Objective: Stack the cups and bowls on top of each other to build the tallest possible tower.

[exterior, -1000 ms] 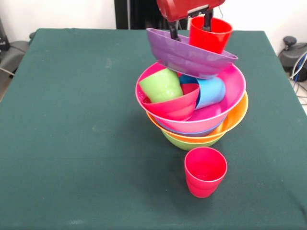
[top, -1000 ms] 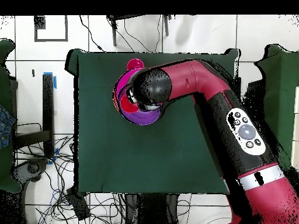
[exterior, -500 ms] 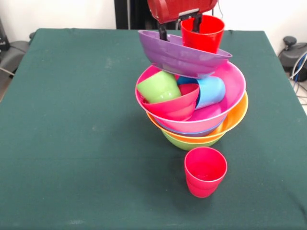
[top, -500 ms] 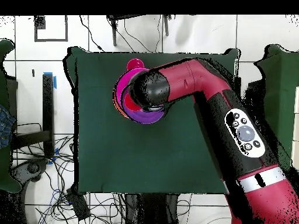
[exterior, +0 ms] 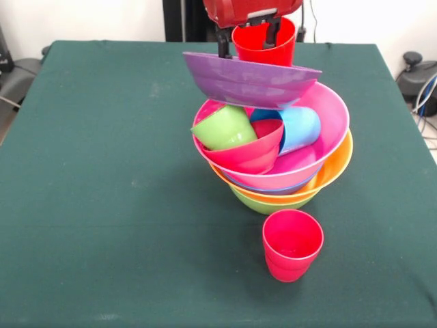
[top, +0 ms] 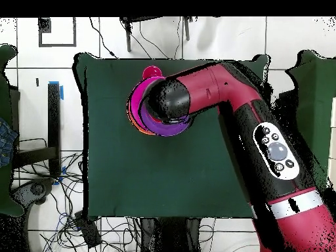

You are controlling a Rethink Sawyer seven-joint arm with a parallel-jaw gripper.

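Pincer [exterior: 248, 35] at the top edge, its body cut off, is open over the purple bowl [exterior: 246, 80], one finger [exterior: 222, 44] inside its rim and the other inside a red cup [exterior: 263, 45] standing in that bowl. Below it sits the tower [exterior: 287, 179], holding a small red bowl [exterior: 247, 152], a green cup [exterior: 222, 128] and a blue cup [exterior: 299, 128]. Nearer the camera, a second red cup [exterior: 291, 244] stands on the desk [exterior: 102, 191]. Overhead, the arm [top: 216, 92] hides most of the pile. No writing is readable.

Glossy smooth plastic: purple bowl [exterior: 249, 80], pink bowl [exterior: 321, 133], red cup [exterior: 292, 244]. Matt green cloth: desk [exterior: 102, 171].
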